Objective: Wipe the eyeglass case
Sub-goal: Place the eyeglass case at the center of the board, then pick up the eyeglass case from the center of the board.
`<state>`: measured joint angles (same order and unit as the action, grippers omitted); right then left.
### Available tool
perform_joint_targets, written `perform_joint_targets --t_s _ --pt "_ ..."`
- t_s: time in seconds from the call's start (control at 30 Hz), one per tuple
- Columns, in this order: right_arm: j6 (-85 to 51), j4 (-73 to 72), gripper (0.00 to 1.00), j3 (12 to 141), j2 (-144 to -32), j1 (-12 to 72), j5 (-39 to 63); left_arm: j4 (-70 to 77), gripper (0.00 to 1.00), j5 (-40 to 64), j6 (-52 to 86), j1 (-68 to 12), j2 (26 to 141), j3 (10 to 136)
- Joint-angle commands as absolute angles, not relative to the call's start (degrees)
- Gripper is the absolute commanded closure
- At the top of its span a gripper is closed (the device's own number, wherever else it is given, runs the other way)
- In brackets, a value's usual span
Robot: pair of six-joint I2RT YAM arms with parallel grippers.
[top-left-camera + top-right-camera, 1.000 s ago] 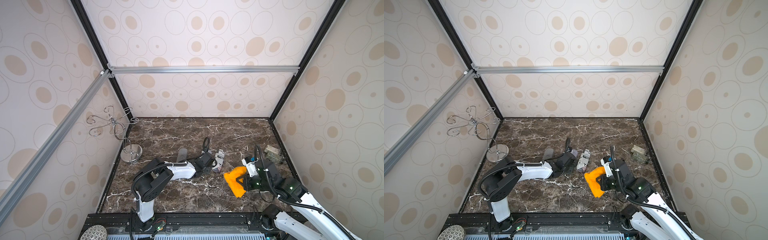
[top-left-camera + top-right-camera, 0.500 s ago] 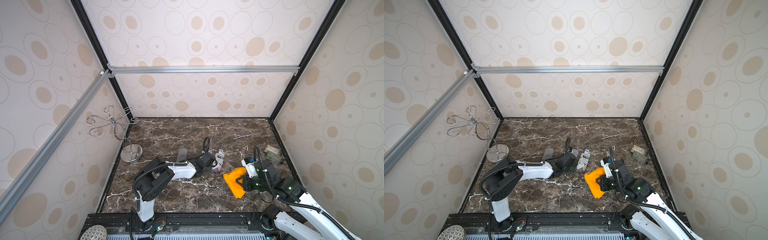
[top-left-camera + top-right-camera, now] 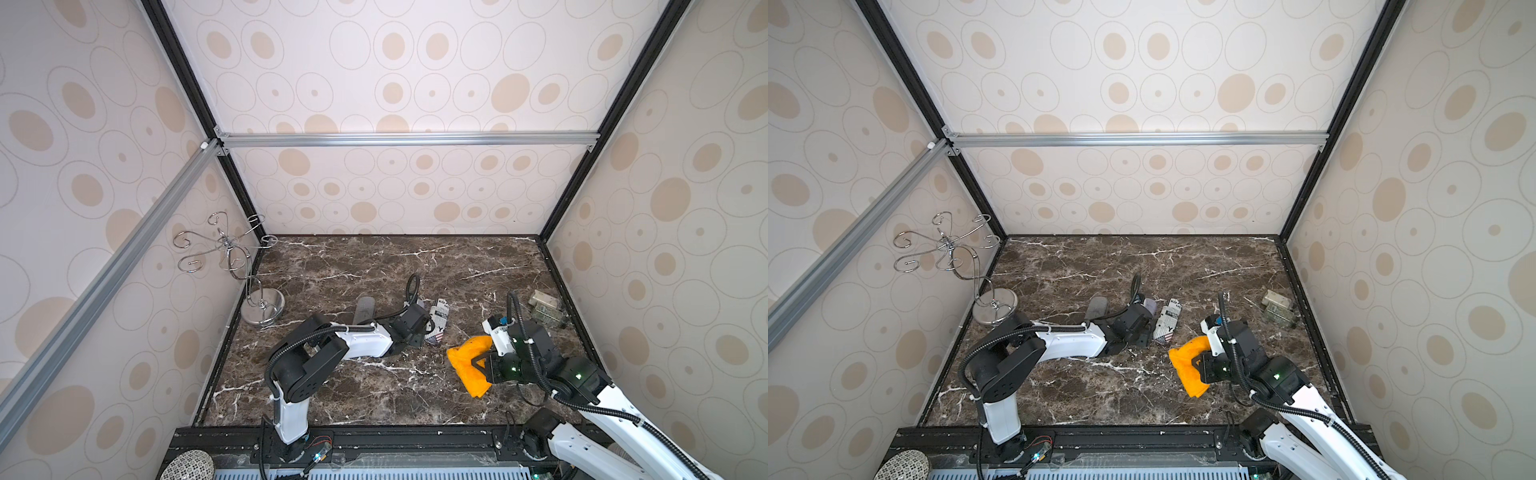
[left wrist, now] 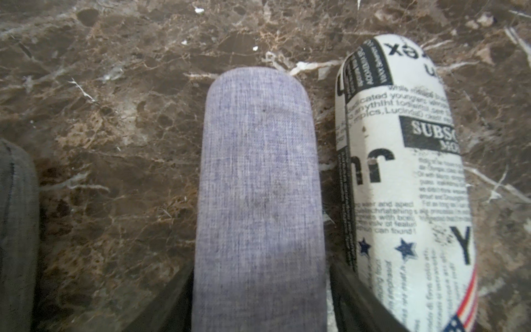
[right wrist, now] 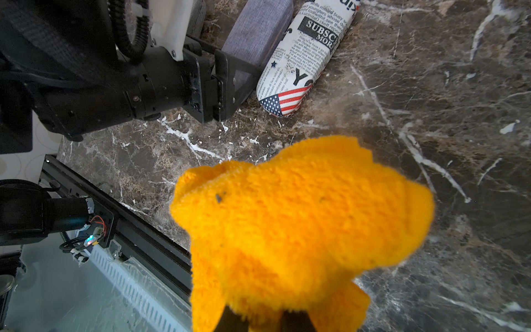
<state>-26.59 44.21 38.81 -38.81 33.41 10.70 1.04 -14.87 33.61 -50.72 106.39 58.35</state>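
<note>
Three eyeglass cases lie side by side on the marble. A purple-grey fabric case (image 4: 258,172) sits between the fingers of my left gripper (image 4: 260,287). The jaws are open, with thin gaps on both sides of the case. A newspaper-print case (image 4: 402,172) (image 3: 438,322) lies close beside it, and a dark grey case (image 3: 365,309) lies on the other side. In both top views my left gripper (image 3: 419,328) hides most of the purple-grey case. My right gripper (image 5: 264,319) is shut on an orange cloth (image 5: 301,207) (image 3: 467,357), held near the front, apart from the cases.
A chrome hook stand (image 3: 262,309) stands at the left wall. Two small greenish blocks (image 3: 546,305) lie by the right wall. A black frame rail (image 3: 374,432) runs along the table's front edge.
My left gripper's jaws have spread apart, coming off the purple-grey case. The right gripper and the orange cloth have shifted slightly.
</note>
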Motion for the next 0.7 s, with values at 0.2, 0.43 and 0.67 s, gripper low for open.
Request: perform_joint_targets --t_s 0.2,0.43,0.67 --pt "-25.7 41.1 1.00 38.2 -40.8 33.6 12.5 -6.3 0.01 -15.0 32.0 -49.9 93.8 56.6" --pt "-28.9 33.1 1.00 36.6 -42.2 38.3 11.6 -12.0 0.00 -13.1 27.4 -44.8 85.8 52.1" --pt "-31.2 26.9 1.00 36.0 -45.9 44.2 7.9 -11.5 0.02 -9.8 23.3 -35.1 80.6 45.2"
